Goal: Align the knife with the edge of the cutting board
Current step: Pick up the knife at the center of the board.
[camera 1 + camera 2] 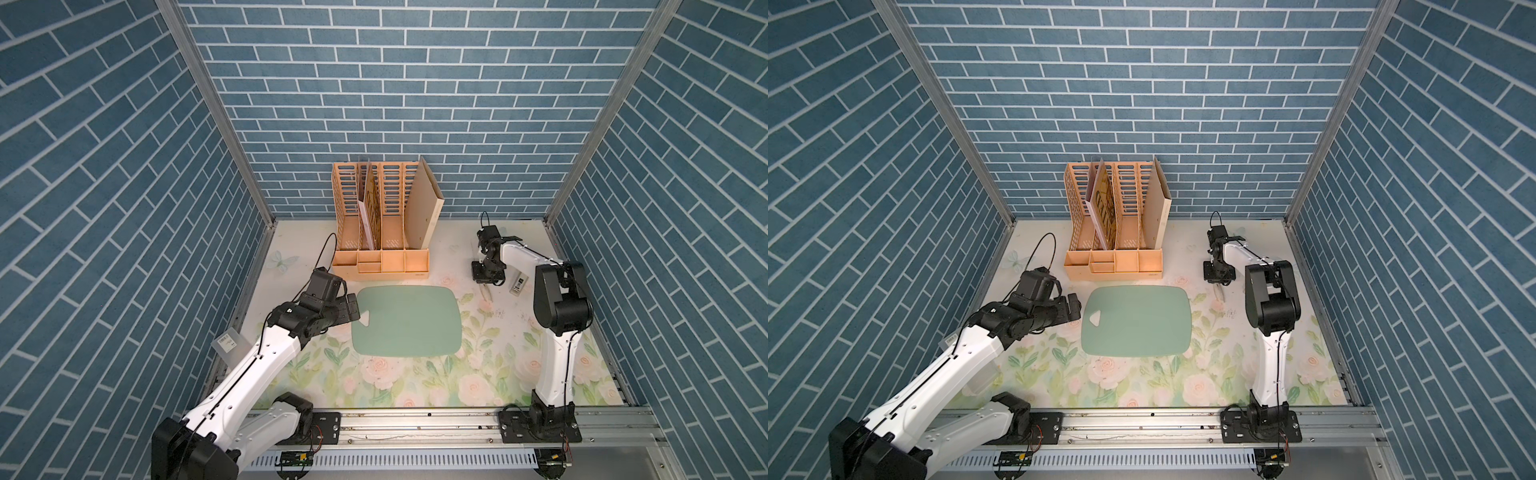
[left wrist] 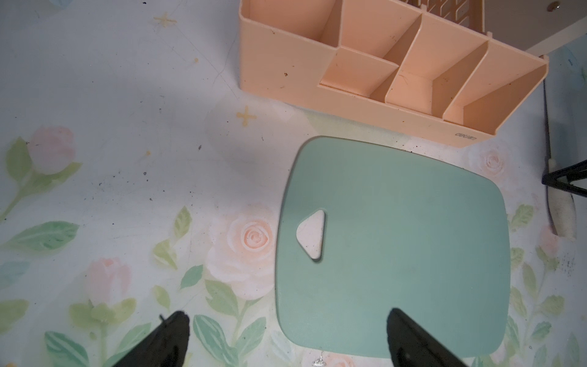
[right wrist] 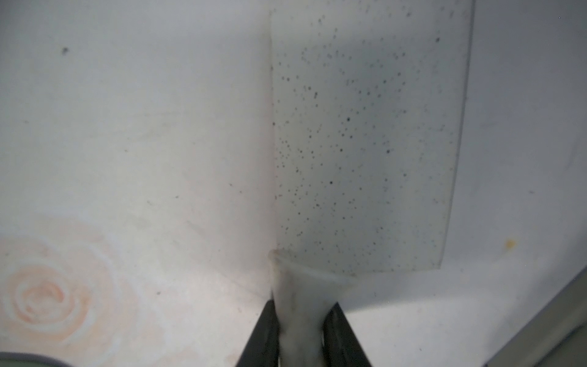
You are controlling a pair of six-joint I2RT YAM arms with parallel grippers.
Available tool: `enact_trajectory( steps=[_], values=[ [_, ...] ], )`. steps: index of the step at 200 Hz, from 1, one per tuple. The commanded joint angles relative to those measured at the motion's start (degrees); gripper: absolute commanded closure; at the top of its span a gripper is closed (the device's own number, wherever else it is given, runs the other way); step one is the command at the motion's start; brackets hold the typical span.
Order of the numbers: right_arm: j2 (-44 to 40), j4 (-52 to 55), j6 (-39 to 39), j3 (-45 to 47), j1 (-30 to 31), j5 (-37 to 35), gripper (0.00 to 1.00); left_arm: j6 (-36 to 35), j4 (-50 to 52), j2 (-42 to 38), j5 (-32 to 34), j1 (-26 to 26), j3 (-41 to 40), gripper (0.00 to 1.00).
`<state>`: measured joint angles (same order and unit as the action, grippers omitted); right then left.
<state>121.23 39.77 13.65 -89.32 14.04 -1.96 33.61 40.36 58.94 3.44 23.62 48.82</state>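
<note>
The pale-green cutting board (image 1: 407, 320) (image 1: 1138, 320) lies flat mid-table, its triangular hole (image 2: 313, 235) towards the left arm. My right gripper (image 1: 484, 281) (image 1: 1217, 282) points down, right of the board's far right corner. It is shut on the pale handle of the knife (image 3: 365, 143), whose broad speckled off-white blade reaches away from the black fingers (image 3: 263, 333). The handle's end (image 1: 485, 292) shows below the gripper, apart from the board. My left gripper (image 2: 287, 317) (image 1: 353, 309) hovers open over the board's holed short edge, holding nothing.
A peach file organizer (image 1: 380, 232) with folders stands just behind the board. A small flat grey object with a black-and-white label (image 1: 516, 284) lies right of the right gripper. A frosted sheet with a barcode label (image 1: 228, 345) sits at the left edge under the left arm.
</note>
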Motion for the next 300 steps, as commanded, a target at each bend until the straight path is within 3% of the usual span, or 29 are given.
enact_trajectory(
  steps=[1, 14, 217, 300],
  values=[
    [1.5, 0.0, 0.8, 0.2, 0.0, -0.8, 0.87, -0.7, 0.0, 0.4, 0.4, 0.3, -0.7, 0.0],
    [1.1, -0.1, 0.9, 0.3, 0.0, -0.8, 1.0, -0.6, 0.0, 0.6, 0.4, 0.3, -0.7, 0.0],
    [-9.7, 1.1, 1.9, -0.5, 0.3, -2.6, 1.0, -0.5, -0.1, 0.2, 0.7, 0.4, -0.7, 0.0],
    [-15.5, -0.8, 7.4, 9.1, 3.6, -5.1, 1.0, -0.4, 0.0, 0.4, 0.9, 0.4, -0.7, 0.0]
  ],
)
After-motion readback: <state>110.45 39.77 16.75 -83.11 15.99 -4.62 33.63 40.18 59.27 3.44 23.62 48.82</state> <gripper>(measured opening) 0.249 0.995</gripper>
